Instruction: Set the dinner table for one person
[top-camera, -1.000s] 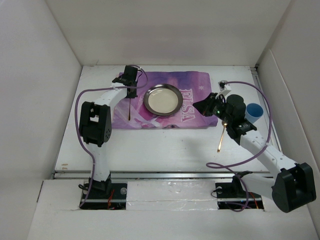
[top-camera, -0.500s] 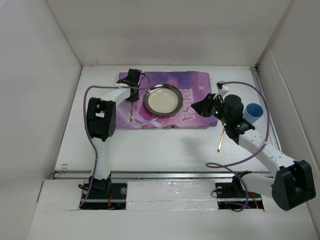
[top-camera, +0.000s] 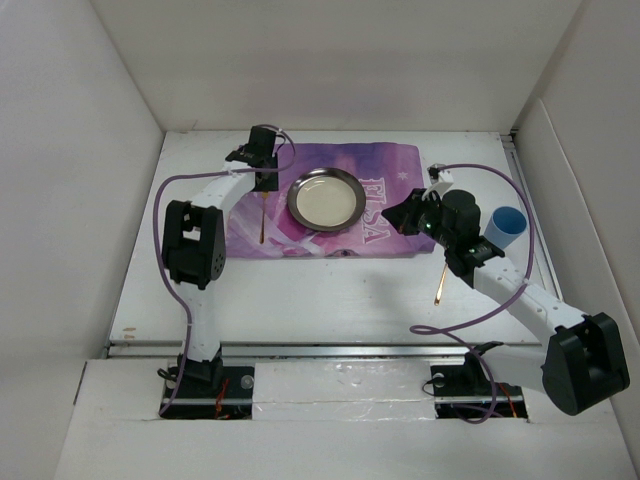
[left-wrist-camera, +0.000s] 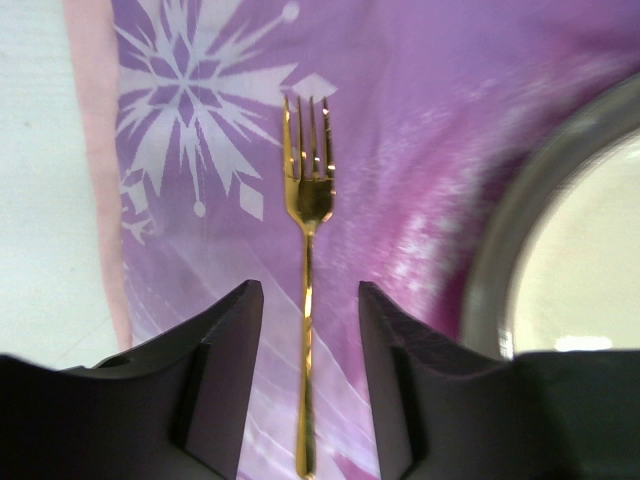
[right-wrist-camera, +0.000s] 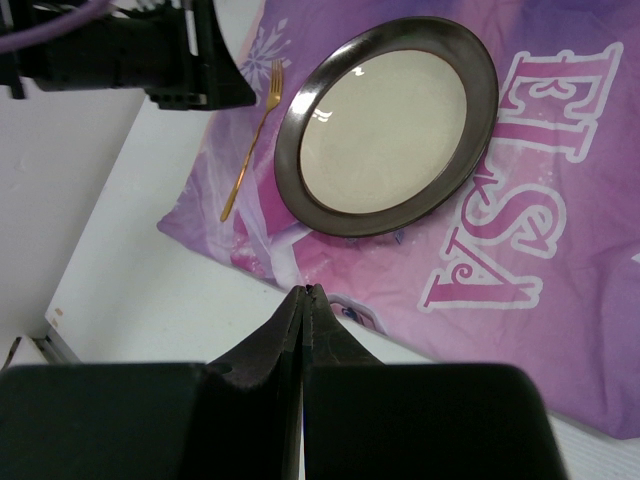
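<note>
The white dinner table (top-camera: 300, 295) carries a purple mat (top-camera: 395, 170) with a plate (top-camera: 325, 197) on it; a gold fork (left-wrist-camera: 308, 190) lies on the mat just left of the plate; the left gripper (left-wrist-camera: 308, 292) hangs over its handle, jaws apart and not touching it; the right gripper (right-wrist-camera: 305, 292) is pressed closed on nothing.

The left arm (top-camera: 205, 200) is reached far forward with its elbow bent, and the left gripper (left-wrist-camera: 305, 290) is pointed downward, its fingers (left-wrist-camera: 235, 330) held well apart. The right arm (top-camera: 515, 290) is angled forward and inward, and the right gripper (right-wrist-camera: 303, 292) is tilted down with its tips pressed fully together.
</note>
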